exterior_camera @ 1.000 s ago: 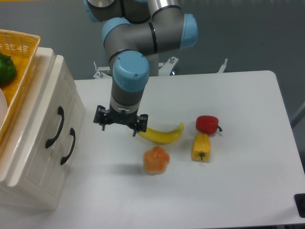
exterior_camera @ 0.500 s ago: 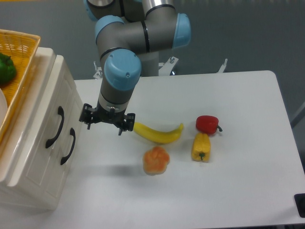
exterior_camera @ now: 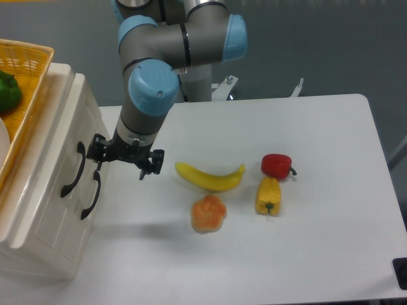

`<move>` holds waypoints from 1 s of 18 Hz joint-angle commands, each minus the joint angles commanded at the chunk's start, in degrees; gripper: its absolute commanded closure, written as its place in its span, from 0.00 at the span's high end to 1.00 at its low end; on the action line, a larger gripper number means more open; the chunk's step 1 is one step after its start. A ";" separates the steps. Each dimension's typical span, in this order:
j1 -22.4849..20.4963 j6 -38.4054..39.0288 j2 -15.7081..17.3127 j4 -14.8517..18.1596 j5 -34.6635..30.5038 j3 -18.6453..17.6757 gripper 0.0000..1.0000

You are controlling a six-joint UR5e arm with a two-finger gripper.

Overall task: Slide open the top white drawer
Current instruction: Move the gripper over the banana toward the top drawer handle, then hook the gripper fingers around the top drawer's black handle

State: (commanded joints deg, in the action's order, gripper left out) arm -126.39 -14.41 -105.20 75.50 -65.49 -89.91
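Note:
The top white drawer (exterior_camera: 60,147) is the upper strip of the cream cabinet's front at the left, and it is shut. Its curved black handle (exterior_camera: 74,169) lies nearer the cabinet's top edge than the lower drawer's handle (exterior_camera: 91,194). My gripper (exterior_camera: 123,161) hangs just right of the two handles, open, with nothing between its fingers. Its left fingertip (exterior_camera: 96,155) is close to the cabinet front, level with the handles' upper ends. Whether it touches anything I cannot tell.
A yellow wicker basket (exterior_camera: 32,76) with a green pepper (exterior_camera: 7,91) sits on top of the cabinet. On the white table (exterior_camera: 318,254) lie a banana (exterior_camera: 210,177), an orange pepper (exterior_camera: 208,213), a yellow pepper (exterior_camera: 268,196) and a red pepper (exterior_camera: 277,165).
The arm has swung left, carrying the open gripper from beside the banana's end to just in front of the drawer handles. The drawers and produce have not moved.

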 joint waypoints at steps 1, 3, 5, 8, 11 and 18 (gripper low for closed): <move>0.17 0.26 -0.18 0.00 0.79 0.00 1.00; 0.35 0.35 -0.18 0.09 1.50 0.00 1.00; 0.35 0.44 0.09 0.09 2.38 0.00 1.00; 0.53 0.44 0.26 0.09 2.64 0.00 1.00; 0.70 0.62 0.09 0.09 2.64 0.00 1.00; 1.58 0.62 -0.09 0.00 2.64 0.00 1.00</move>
State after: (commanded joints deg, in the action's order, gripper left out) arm -124.80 -13.80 -105.29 75.50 -62.84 -89.91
